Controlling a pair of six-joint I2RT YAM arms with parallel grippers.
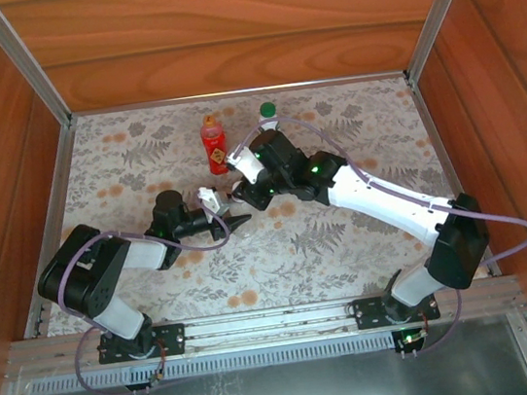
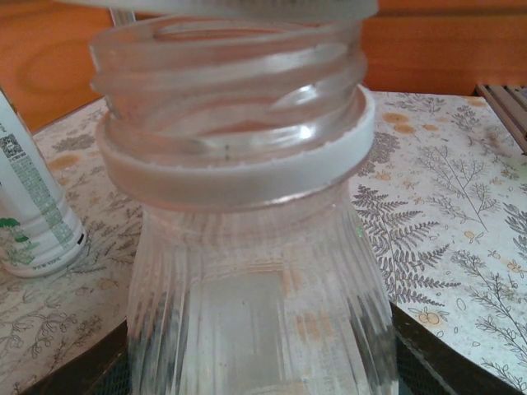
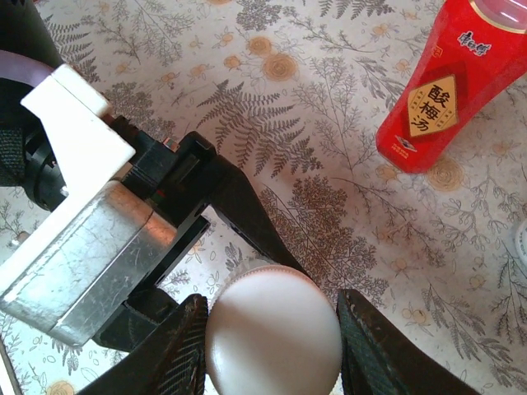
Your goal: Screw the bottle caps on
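I'm on the white cap. My right gripper (image 3: 273,325) has its jaws clamped on either side of the white cap (image 3: 272,346) and holds it over the mouth of the short clear bottle (image 2: 255,313). My left gripper (image 1: 233,223) has its jaws closed on the bottle's body. In the left wrist view the cap's rim sits at the very top of the neck. The threads below it are bare all the way down to the white collar ring (image 2: 239,169). So I judge the screwing has barely begun, if at all, and I can't tell whether the first thread has caught.

The next move calls for keeping the cap level and centred, pressing down lightly, and turning the right wrist while the left holds the bottle from spinning. The ribbed clear plastic will probably give under a hard squeeze, so I'd keep the twist gentle.

All this sits left of the middle of the worktop (image 1: 368,242), nearer its far edge than its near one. The red bottle (image 1: 214,144) stands just beyond the jaws towards the far edge and is my tightest neighbour when the wrist rolls. The labelled white bottle (image 2: 25,206) stands near the far edge with the dark green cap (image 1: 268,110) on top. Bare cloth lies open towards the near and right edges.
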